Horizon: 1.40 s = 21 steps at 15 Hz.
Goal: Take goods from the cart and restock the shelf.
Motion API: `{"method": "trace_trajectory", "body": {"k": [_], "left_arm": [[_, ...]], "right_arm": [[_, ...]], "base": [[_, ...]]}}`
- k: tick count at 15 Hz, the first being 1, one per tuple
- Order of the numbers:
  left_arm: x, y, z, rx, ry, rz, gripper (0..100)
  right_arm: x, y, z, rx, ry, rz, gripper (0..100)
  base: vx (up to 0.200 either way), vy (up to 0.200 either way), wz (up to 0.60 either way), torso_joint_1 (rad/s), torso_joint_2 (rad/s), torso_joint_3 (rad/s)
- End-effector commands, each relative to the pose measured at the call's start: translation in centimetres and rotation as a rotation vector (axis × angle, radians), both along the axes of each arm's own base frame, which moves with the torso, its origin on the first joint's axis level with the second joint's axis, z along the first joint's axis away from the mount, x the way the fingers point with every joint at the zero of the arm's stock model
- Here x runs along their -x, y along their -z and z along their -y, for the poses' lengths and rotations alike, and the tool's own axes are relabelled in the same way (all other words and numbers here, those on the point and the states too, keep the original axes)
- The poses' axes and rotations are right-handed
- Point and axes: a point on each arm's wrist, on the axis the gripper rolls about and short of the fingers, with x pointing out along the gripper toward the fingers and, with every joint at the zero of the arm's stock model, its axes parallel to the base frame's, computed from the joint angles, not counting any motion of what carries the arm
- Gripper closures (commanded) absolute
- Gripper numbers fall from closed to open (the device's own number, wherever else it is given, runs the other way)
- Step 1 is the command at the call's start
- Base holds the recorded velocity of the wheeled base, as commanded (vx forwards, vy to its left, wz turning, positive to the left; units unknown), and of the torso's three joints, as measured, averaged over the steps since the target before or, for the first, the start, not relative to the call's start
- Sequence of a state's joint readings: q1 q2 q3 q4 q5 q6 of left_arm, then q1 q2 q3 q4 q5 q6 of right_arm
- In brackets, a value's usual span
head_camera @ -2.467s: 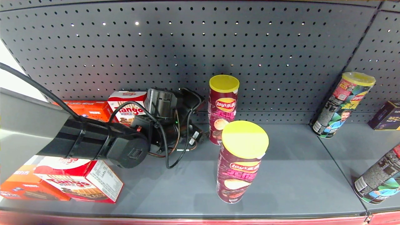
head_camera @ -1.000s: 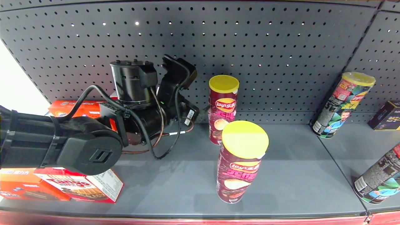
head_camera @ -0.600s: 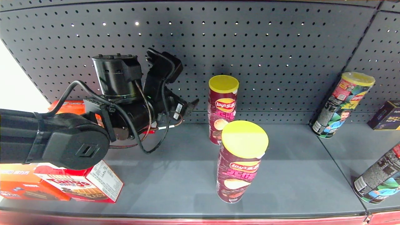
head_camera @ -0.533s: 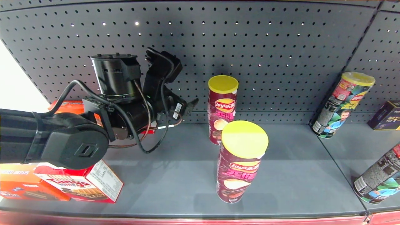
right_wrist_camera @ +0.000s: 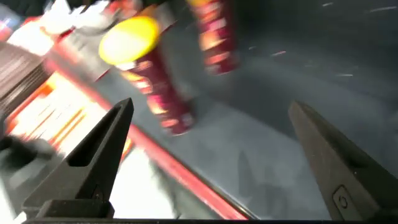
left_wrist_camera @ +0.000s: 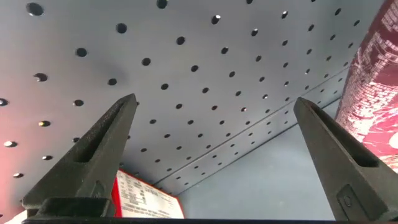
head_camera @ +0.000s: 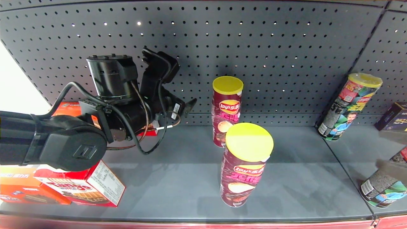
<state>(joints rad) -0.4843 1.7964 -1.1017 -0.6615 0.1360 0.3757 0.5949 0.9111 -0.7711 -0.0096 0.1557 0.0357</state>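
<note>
L gripper (left_wrist_camera: 216,101): fingers spread wide, nothing between them, hanging above the shelf (head_camera: 302,178) close to the pegboard back panel (head_camera: 254,38). All goods sit on the shelf, none gripped. Far left of the L fingers, toward the front lip: orange box (head_camera: 19,190) w/ a red-white wafer box (head_camera: 86,186) touching its right side, partly under the arm. A 2nd orange box (head_camera: 68,108) sits behind the arm by the back panel. Boxes prob light, thin card, dent easily, so take across the short faces w/ a moderate squeeze. Just right of the L fingers: back chip can (head_camera: 226,109), upright, near the panel. Front chip can (head_camera: 244,165) is upright too, a bit further right & nearer the lip, apart from the back one. Cans prob light, stiff tube walls but crushable, glossy so a bit slippery, tall so tippy. Grip mid-body across the diameter, not by the yellow lid. Well right of both: black-green can (head_camera: 348,106) at the back, dark box (head_camera: 394,117), 2nd black-green can (head_camera: 384,184) near the lip. R gripper (right_wrist_camera: 209,109): fingers also apart, empty, near the shelf's right end w/ the chip cans beyond them; blurred, no finer detail. Shelf is flat grey metal, looks smooth, red front edge. Wide bare stretch between the chip cans & the right group, so room for more stock.
</note>
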Motion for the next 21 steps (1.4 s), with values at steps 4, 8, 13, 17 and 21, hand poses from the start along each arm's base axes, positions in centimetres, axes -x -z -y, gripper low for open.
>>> {"method": "trace_trajectory", "body": {"k": [4,8,13,17,21], "left_arm": [[-0.4,-0.2,-0.8,0.004,-0.025,0.008,0],[-0.5,-0.4,-1.0,0.007,-0.032,0.015,0],[-0.6,-0.6,-1.1,0.014,-0.034,0.028,0],[-0.7,-0.8,-1.1,0.018,-0.035,0.035,0],[-0.8,-1.1,-1.0,0.022,-0.035,0.045,0]], "right_arm": [[-5.2,3.5,-6.3,0.127,-0.108,-0.088,0],[-6.2,4.9,-6.8,0.172,-0.017,-0.118,0],[-6.0,7.4,-6.4,0.239,0.006,-0.187,0],[-6.5,8.3,-7.1,0.273,0.004,-0.216,0],[-7.5,9.0,-7.8,0.299,0.007,-0.244,0]], "base": [[0.000,0.000,0.00,0.000,0.00,0.000],[0.000,0.000,0.00,0.000,0.00,0.000],[0.000,0.000,0.00,0.000,0.00,0.000],[0.000,0.000,0.00,0.000,0.00,0.000],[0.000,0.000,0.00,0.000,0.00,0.000]]}}
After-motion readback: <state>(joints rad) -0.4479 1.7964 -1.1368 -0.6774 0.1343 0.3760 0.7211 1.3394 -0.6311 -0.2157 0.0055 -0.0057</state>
